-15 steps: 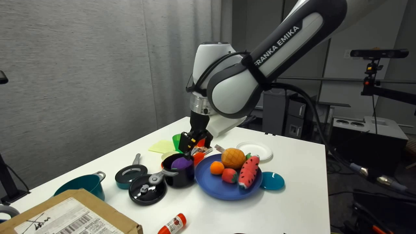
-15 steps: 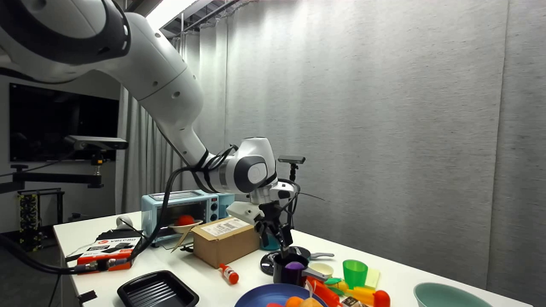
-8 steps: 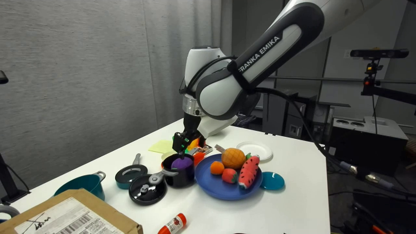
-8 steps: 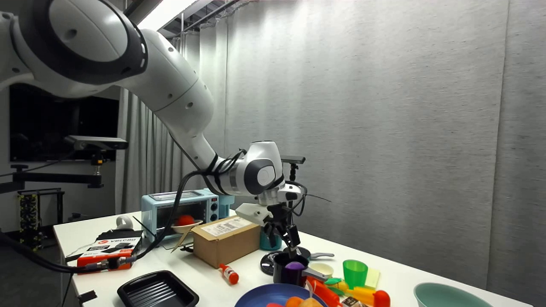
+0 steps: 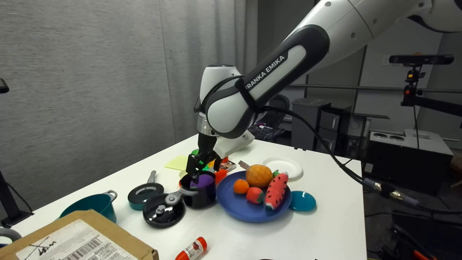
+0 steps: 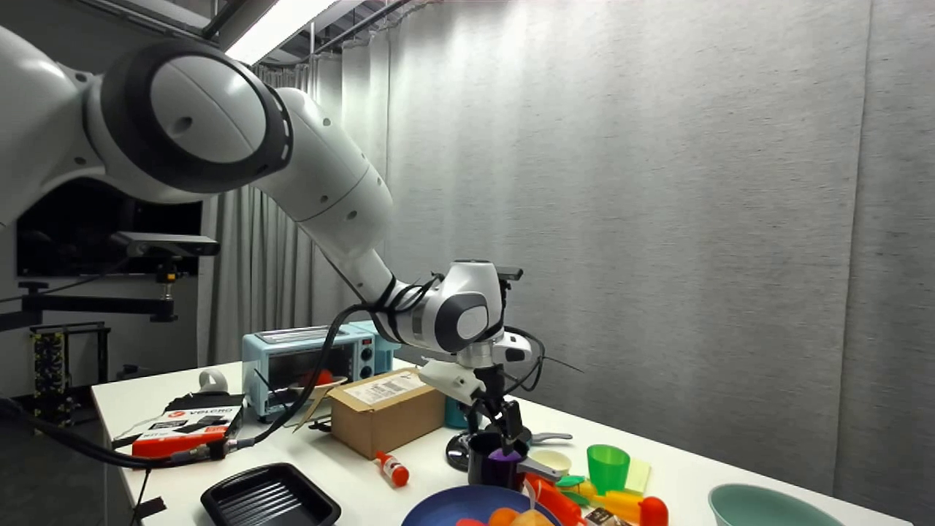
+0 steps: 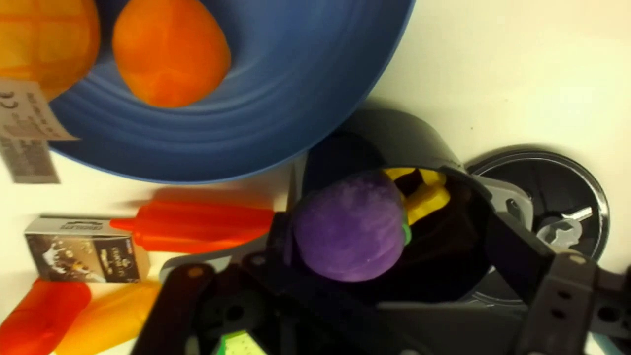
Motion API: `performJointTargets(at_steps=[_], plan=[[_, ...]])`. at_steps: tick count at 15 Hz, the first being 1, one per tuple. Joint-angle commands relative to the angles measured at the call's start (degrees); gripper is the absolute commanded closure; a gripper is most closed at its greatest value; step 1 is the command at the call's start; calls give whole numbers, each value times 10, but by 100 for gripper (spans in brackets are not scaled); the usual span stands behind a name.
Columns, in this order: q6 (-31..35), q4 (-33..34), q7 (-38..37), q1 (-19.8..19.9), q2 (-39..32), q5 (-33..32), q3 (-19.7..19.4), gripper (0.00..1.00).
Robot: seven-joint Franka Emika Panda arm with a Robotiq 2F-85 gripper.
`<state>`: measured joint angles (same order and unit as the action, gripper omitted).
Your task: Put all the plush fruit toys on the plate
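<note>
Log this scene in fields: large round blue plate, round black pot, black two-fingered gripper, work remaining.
Plate: large round blue plate
Toys on it: yellow-orange plush pineapple; round orange plush; red plush with green leaf; long red seeded watermelon plush
Pot: round black pot, beside the plate
Inside: rounded purple plush toy; something yellow, identity unclear
Gripper: black two-fingered gripper, open, at the pot's mouth
Remaining: at least the purple toy, probably

My arm [image 5: 270, 74] slants down to a bent wrist [image 5: 224, 112], and my gripper [image 7: 392, 236] points downward with its jaws spread wide apart.
</note>
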<state>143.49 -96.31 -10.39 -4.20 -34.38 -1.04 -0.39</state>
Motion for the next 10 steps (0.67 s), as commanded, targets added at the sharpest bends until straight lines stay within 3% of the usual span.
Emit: performJointTargets(at_steps=[1, 10], plan=[[-17, 55, 48, 22, -46, 29, 21, 0], [-18, 76, 80, 54, -49, 38, 25, 0]])
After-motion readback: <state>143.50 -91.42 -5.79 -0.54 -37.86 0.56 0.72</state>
